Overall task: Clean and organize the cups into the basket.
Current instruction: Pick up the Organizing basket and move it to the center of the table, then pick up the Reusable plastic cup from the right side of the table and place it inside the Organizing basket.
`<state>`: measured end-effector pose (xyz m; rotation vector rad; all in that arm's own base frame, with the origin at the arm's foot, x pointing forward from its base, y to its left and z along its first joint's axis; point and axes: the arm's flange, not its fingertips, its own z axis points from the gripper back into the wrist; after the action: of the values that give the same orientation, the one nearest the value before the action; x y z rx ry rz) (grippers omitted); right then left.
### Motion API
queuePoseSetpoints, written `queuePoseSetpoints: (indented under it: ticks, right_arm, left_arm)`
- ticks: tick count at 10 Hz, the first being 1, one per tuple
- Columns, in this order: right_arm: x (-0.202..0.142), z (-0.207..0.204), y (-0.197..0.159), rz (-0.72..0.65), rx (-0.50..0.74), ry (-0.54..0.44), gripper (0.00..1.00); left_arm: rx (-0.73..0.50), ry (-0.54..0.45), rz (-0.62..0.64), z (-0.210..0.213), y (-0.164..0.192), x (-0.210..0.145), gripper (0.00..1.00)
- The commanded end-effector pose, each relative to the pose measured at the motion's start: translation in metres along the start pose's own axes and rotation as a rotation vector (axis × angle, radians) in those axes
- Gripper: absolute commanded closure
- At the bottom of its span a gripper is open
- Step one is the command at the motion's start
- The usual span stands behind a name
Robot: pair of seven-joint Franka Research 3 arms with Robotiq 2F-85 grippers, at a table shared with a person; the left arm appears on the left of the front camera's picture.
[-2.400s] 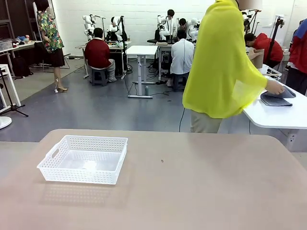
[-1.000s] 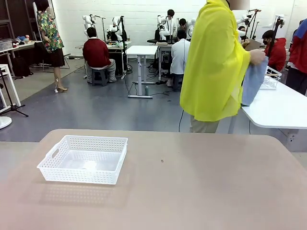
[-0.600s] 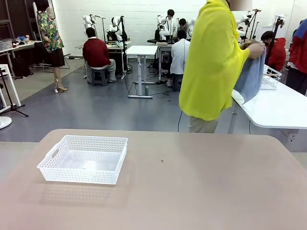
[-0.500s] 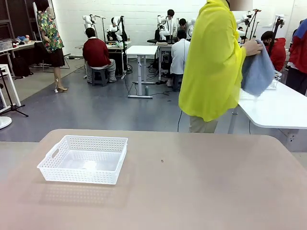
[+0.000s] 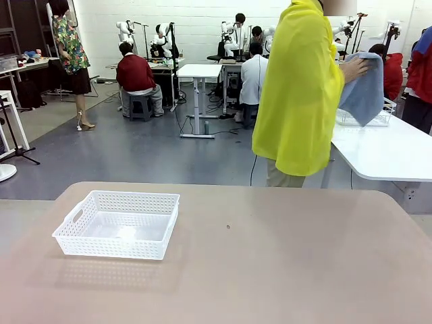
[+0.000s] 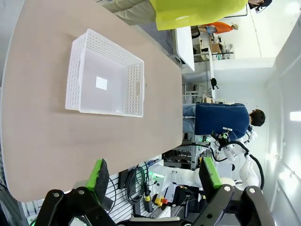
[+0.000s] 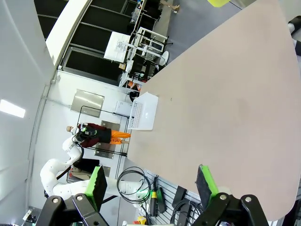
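Note:
The white lattice basket [image 5: 120, 223] sits empty on the left part of the beige table [image 5: 283, 256]; it also appears in the left wrist view [image 6: 104, 84] and, small and far off, in the right wrist view [image 7: 143, 111]. The cups are out of view. My left gripper [image 6: 154, 175] hangs open high above the table's near edge, with nothing between its green-padded fingers [image 6: 99, 173]. My right gripper [image 7: 151, 185] is likewise open and empty, well above the table. Beyond the far edge a person in a yellow top [image 5: 300, 94] stands turned away, holding a blue-grey cloth [image 5: 364, 93].
A white table [image 5: 385, 150] stands behind at the right, with a wire basket [image 5: 368, 119] on it. Other people sit at desks in the background. A small dark speck [image 5: 228, 227] marks the beige tabletop near its middle.
The person in yellow has lifted the blue-grey cloth off the white table and raised it to shoulder height. The basket has not moved, but both grippers have.

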<state>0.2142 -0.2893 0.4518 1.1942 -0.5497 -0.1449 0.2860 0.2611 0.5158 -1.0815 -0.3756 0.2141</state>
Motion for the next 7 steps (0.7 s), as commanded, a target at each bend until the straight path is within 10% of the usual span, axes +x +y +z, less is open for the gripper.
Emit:
queuePoseSetpoints:
  ticks: [1, 7]
  right_arm:
    - [-0.0004, 0.0016, 0.0018, -0.005, 0.007, 0.002, 0.0]
    - [-0.0004, 0.0016, 0.0018, -0.005, 0.007, 0.002, 0.0]
  left_arm:
    - [-0.008, 0.001, -0.004, 0.0005, -0.0003, 0.0001, 0.0]
    - [-0.008, 0.001, -0.004, 0.0005, -0.0003, 0.0001, 0.0]
